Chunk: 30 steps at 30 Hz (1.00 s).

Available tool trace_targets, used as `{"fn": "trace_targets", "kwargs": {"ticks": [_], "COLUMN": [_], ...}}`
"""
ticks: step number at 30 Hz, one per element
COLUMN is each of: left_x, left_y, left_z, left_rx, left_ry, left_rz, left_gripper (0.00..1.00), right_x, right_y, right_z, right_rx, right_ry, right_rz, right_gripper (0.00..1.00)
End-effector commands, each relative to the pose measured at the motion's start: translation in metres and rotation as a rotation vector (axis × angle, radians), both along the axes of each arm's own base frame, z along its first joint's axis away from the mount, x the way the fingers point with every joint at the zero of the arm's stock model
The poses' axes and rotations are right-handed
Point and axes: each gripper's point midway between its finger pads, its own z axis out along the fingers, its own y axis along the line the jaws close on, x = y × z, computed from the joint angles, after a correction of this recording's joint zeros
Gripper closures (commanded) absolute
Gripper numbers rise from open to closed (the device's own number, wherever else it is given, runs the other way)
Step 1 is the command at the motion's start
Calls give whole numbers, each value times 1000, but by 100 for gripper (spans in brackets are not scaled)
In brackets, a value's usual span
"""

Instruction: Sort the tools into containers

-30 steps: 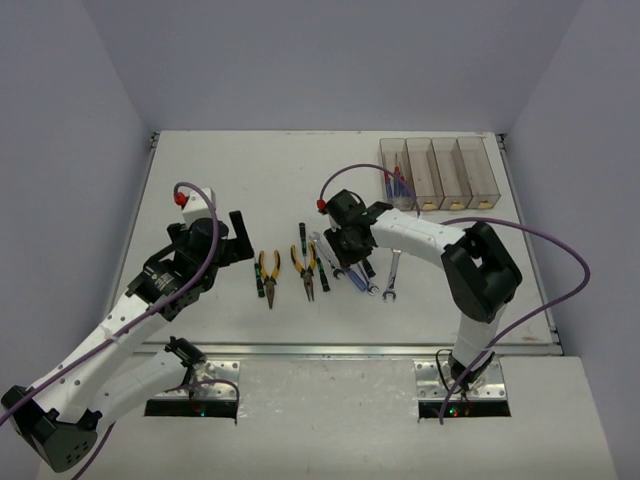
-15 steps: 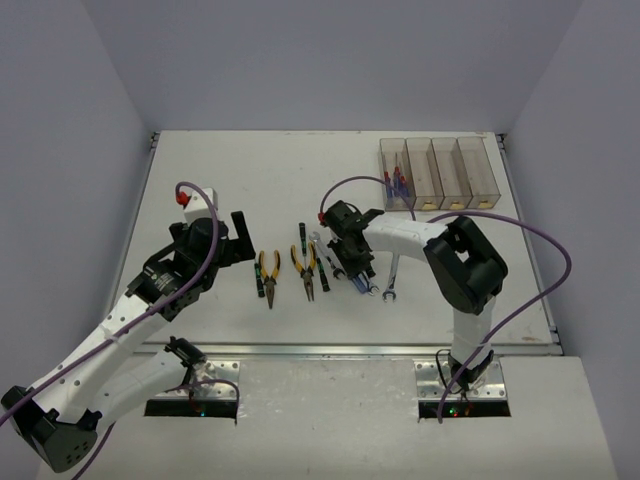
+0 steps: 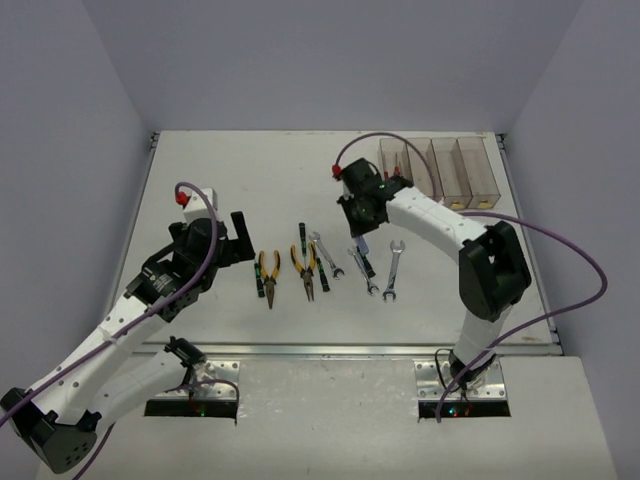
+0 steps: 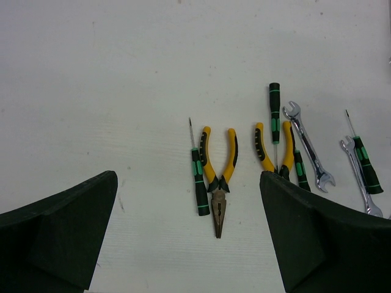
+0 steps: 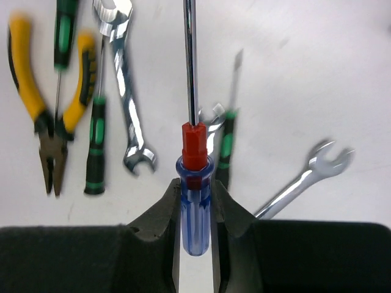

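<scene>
On the table [image 3: 220,180], three wrenches [image 3: 392,268], two pliers [image 4: 219,188]

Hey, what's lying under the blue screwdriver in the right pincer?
Below the blue screwdriver, held in the right pincer, a green screwdriver and the end of a wrench lie on the table. The handle and pincer cover the rest of both.

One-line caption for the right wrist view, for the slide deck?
Right pincer holds the blue-and-red screwdriver above the pliers, green screwdrivers and wrenches lying on the table.
</scene>
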Motion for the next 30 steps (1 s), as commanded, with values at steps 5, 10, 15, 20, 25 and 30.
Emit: {"fn": "trace_targets", "kwargs": {"ticks": [5,10,15,20,25,30], "left_x": [6,7,7,8,8,7], "left_y": [-8,-11,-13,-15,-15,-13], "left_z": [5,2,2,-1,0,1], "left_rx": [-18,-14,-18,-14,-18,-14], "left_ry": [-30,-16,-18,-5,-11,-14], "left_rz": [-28,-43,-54,-62,-65,-54], "left_gripper": [0,0,0,0,0,0], "right_x": [145,211,237,228,190,124], "right_y": [-91,-113,-131,-133,-132,-122], "right_z": [72,76,49,53,84,68], "right_rx": [-48,-49,-53,-38,24,58], "right_ry": [-216,-269,-237,-230,-222,-205], "right_rz": [-254,-279,-314,-333,-381,-420], "right_gripper": [100,99,83,57,37,1]}}
